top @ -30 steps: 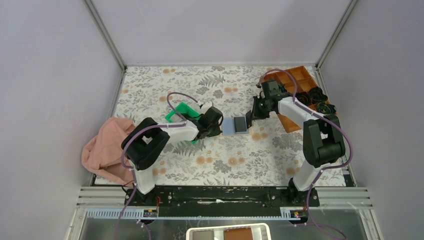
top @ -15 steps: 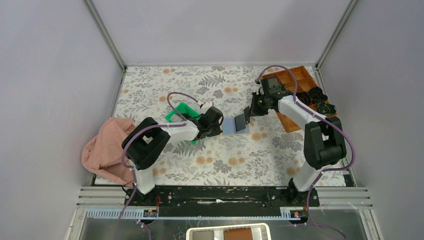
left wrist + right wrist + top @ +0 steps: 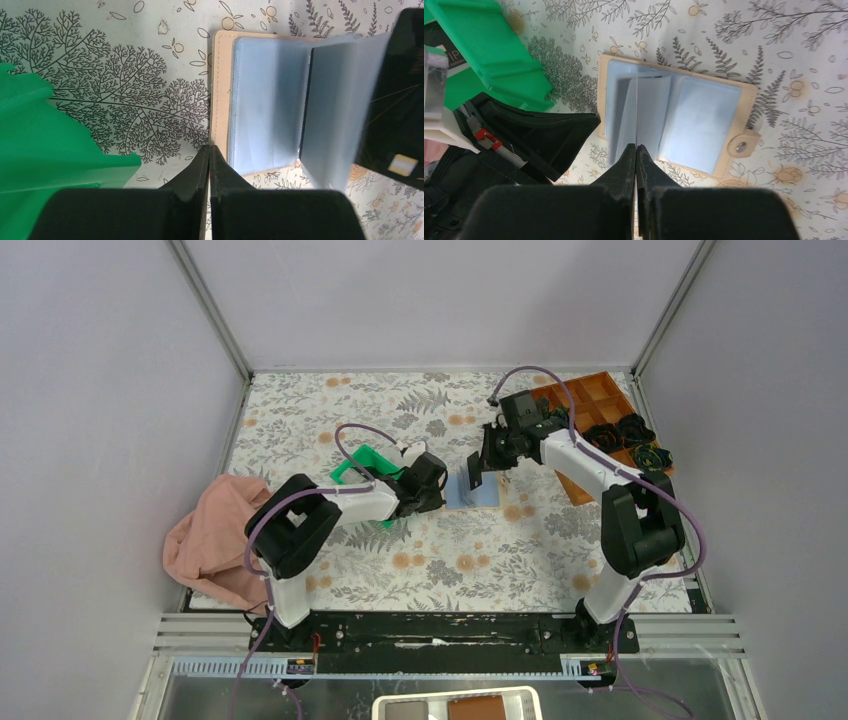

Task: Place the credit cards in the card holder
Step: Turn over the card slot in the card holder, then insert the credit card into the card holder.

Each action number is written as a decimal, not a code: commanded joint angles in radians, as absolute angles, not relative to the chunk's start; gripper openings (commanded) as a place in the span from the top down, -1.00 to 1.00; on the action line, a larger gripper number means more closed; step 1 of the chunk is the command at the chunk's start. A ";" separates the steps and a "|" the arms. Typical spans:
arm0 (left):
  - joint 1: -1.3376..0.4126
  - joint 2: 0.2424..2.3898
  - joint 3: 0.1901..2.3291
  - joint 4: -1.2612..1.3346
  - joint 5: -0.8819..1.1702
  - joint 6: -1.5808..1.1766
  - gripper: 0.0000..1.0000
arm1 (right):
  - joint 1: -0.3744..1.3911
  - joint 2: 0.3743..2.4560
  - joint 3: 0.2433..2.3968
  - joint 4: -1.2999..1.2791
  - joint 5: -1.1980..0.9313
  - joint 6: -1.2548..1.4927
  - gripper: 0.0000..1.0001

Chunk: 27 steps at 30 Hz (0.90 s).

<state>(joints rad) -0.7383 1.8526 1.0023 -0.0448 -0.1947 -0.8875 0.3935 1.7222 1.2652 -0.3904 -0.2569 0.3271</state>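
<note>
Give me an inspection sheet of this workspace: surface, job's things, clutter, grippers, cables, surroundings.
Surface: floral table cover, flat.
Job's things: holder lies open with one leaf raised; a dark card stands against that leaf. Whether it is inside, cannot tell.
Clutter: green tray; orange box; dark rosettes; pink cloth.
Grippers: left gripper shut, tip at the holder's edge; right gripper shut on the dark card.
Cables: purple cables loop along both arms.
Surroundings: grey walls on three sides.
</note>
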 commanded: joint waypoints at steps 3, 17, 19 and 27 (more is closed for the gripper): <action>-0.729 1.953 0.945 -0.224 -0.220 -0.870 0.93 | 0.423 1.759 1.300 -0.371 -0.283 0.348 1.00; -0.729 1.938 0.943 -0.234 -0.234 -0.861 0.94 | 0.420 1.734 1.251 -0.371 -0.234 0.330 1.00; -0.729 1.922 0.942 -0.238 -0.239 -0.859 0.94 | 0.413 1.730 1.233 -0.353 -0.238 0.338 1.00; -0.728 1.855 0.946 -0.275 -0.275 -0.829 0.94 | 0.361 1.729 1.183 -0.301 -0.297 0.351 1.00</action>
<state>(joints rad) -0.7383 1.8404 0.9977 -0.0559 -0.2073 -0.8829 0.3878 1.7638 1.1957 -0.3515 -0.2573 0.3389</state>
